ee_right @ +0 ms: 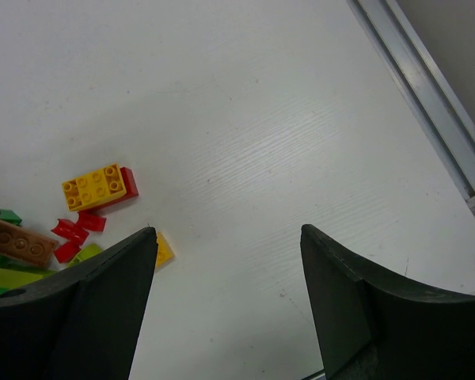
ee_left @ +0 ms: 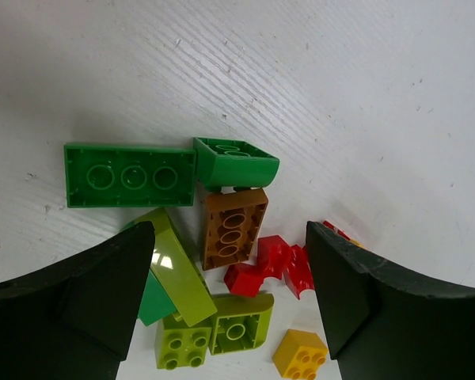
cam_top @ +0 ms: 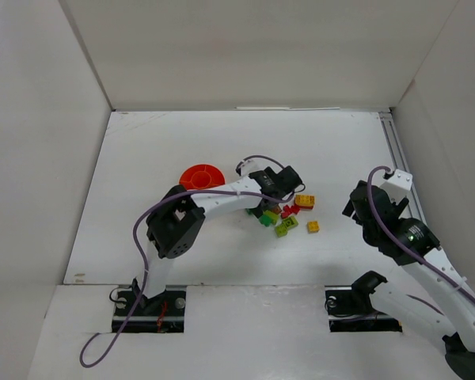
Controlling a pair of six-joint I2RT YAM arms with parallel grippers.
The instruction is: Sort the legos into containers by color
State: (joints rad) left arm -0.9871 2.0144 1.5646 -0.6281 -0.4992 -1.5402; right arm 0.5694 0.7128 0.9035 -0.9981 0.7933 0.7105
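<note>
White tabletop: small plastic lego bricks heaped mid-table, none visible in round orange-red plastic bowl nearby. Left gripper spread over heap, right gripper spread, empty. Sorting apparently unstarted.

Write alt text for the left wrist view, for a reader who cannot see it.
The left gripper, jaws open and empty, points down at a loose cluster of legos on a white table: three green bricks, a brown brick, red pieces, lime bricks and a yellow brick.
</note>
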